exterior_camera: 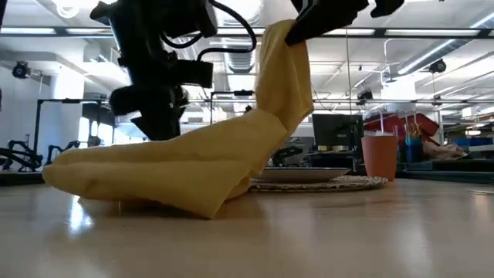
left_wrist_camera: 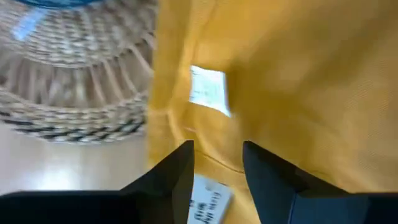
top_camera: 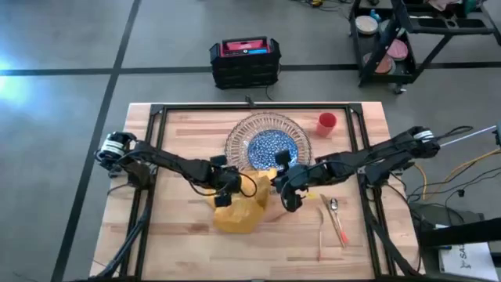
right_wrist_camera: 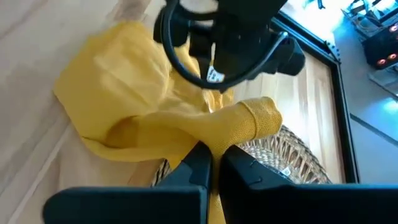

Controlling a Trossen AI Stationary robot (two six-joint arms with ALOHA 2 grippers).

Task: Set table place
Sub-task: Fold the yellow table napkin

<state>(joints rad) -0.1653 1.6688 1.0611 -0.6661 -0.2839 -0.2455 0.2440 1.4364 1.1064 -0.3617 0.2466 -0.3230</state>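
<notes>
Left gripper [top_camera: 221, 200] over crumpled yellow cloth napkin [top_camera: 239, 213], fingers parted, nothing held. Napkin on light wooden table [top_camera: 180, 243], just in front of blue-patterned plate [top_camera: 239, 133] on woven placemat. Right gripper [top_camera: 275, 186] pinched tight on napkin's raised corner. Small red-orange cup [top_camera: 326, 122] right of plate; orange-handled cutlery [top_camera: 338, 223] right of napkin.

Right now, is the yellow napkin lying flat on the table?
No: in the low view the right claw holds one corner of the yellow napkin high while the rest droops onto the table.

yellow napkin [top_camera: 239, 213], red-orange cup [top_camera: 326, 121], blue-patt. plate [top_camera: 270, 146]
</notes>
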